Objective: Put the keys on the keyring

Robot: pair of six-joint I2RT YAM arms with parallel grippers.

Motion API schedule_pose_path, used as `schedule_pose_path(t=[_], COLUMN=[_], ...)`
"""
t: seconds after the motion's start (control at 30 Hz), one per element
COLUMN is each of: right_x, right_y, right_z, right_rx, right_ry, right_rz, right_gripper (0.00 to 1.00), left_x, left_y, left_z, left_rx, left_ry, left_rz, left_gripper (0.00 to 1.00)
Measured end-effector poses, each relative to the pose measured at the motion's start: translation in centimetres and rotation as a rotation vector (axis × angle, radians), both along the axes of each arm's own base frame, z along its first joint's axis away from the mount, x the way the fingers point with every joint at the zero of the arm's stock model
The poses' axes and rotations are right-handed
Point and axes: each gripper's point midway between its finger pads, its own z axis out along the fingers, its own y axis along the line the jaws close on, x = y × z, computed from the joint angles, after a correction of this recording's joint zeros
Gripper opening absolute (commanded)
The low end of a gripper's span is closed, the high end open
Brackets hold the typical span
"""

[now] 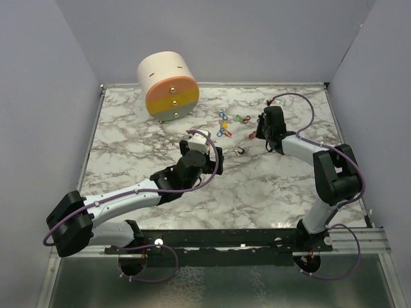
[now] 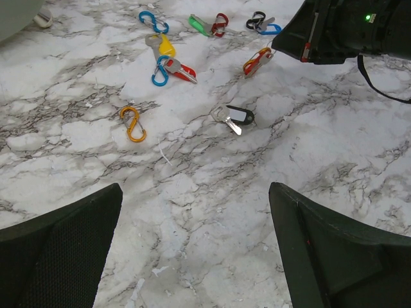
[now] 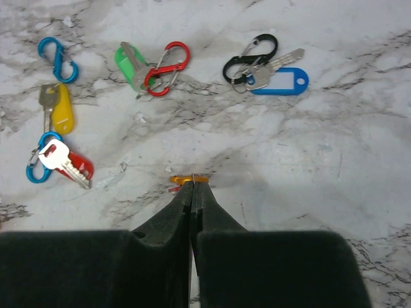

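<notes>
1. Above the orange clip (image 3: 189, 179) on the table, my right gripper (image 3: 191, 190) has its fingers pressed together on nothing, beyond the black-tagged key (image 2: 239, 116) and to its right. A thin bite could let the clip twist or squirt free once I lift or turn it.
2. A red piece (image 2: 252, 66) shows alongside that clip, likely a key riding on it. I cannot tell whether it is threaded through. If it only rests there, it would drop off on any tilt.
3. The other keys lie on the marble table (image 1: 128, 135) beyond the black-tagged key: the yellow key (image 3: 59, 114), the green key (image 3: 128, 63) and the blue-tagged key (image 3: 282, 81), each touching a coloured clip. They sit close together, so a low sweep of my right wrist could scatter them or drag one clip into another.
4. My left gripper (image 2: 194, 192) is spread wide with nothing between its fingers, hovering on the near side of the black-tagged key. When I come down on so small a key lying flat on the marble, the pads may skate over it or push it away rather than catch it.
5. Both wrists work near the black-tagged key. Closing the gap carelessly risks knocking the arms together.
</notes>
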Motion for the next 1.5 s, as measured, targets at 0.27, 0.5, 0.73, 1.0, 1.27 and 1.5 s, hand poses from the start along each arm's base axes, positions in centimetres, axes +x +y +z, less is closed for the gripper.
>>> schedule_pose_path(t=[0.27, 0.5, 0.73, 1.0, 1.27, 1.5], right_x=[0.4, 0.1, -0.8, -3.0, -7.9, -8.4], right_y=[-5.0, -6.8, -6.5, -1.7, 2.8, 2.6], right_z=[0.2, 1.0, 4.1, 6.3, 1.8, 2.0], right_rx=[0.009, 0.023, 0.038, 0.045, 0.05, 0.059], right_ry=[0.014, -0.004, -0.068, -0.112, 0.004, 0.004], right_rz=[-0.154, -0.214, -0.181, -0.02, 0.142, 0.145], right_gripper=[0.16, 0.56, 0.57, 0.57, 0.56, 0.54], left_x=[-0.1, 0.0, 0.0, 0.1, 0.5, 0.9], left_y=[0.1, 0.0, 0.0, 0.1, 0.2, 0.5], left_z=[-0.3, -0.3, -0.5, -1.0, -2.1, -2.4], left_rx=[0.005, 0.003, 0.008, 0.018, 0.042, 0.047], left_ry=[0.004, 0.002, 0.005, 0.012, 0.03, 0.034], left_rz=[0.0, 0.0, 0.0, 0.005, 0.018, 0.031], left_gripper=[0.99, 0.99, 0.99, 0.99, 0.99, 0.99])
